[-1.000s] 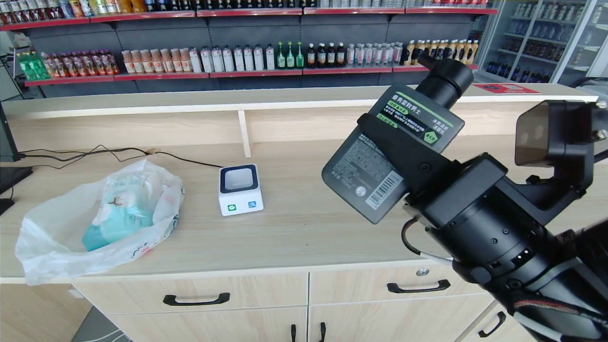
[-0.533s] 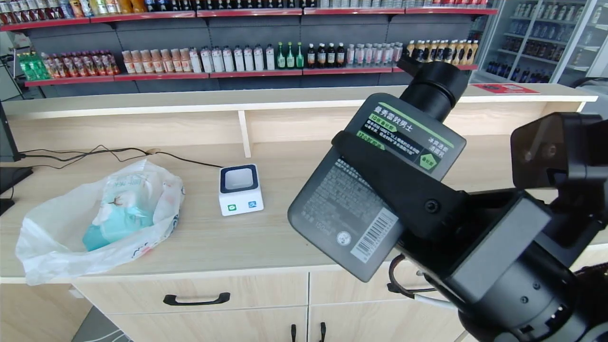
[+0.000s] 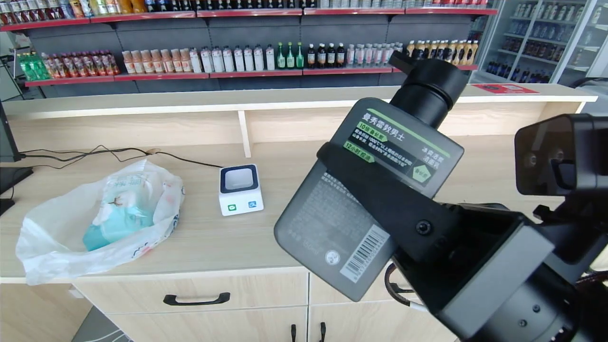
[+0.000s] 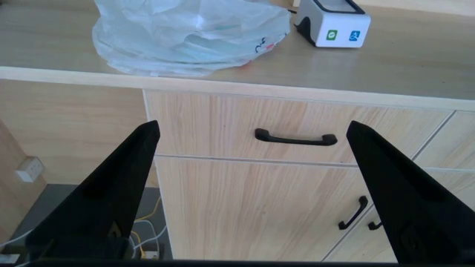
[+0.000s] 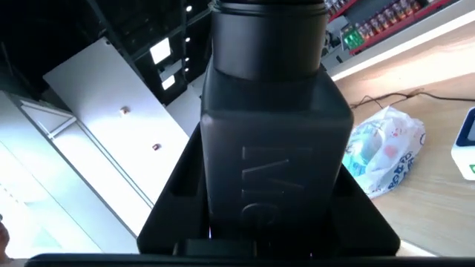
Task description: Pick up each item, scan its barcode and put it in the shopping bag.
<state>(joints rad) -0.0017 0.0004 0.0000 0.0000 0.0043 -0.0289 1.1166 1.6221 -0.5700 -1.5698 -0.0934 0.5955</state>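
My right gripper [image 3: 380, 199] is shut on a dark grey bottle [image 3: 332, 223] with a black cap, held tilted in the air over the counter's front right, its barcode [image 3: 363, 254] facing the head camera. In the right wrist view the bottle [image 5: 271, 148] stands between the two fingers [image 5: 178, 196]. The white barcode scanner [image 3: 240, 189] sits mid-counter, left of the bottle. The translucent shopping bag [image 3: 71, 232] lies at the left with a teal pack [image 3: 123, 209] inside. My left gripper [image 4: 252, 193] hangs open below the counter edge, facing the drawers, with the bag [image 4: 189, 33] above it.
Black cables [image 3: 95, 153] run across the counter [image 3: 237, 237] behind the bag. Drawers with black handles [image 3: 196, 299] are under the counter. A raised back ledge [image 3: 190, 102] and drink shelves [image 3: 237, 59] stand behind.
My right gripper has carried the bottle leftward and closer to the head camera, so it looms larger and lower. The bag, scanner and left arm have stayed put.
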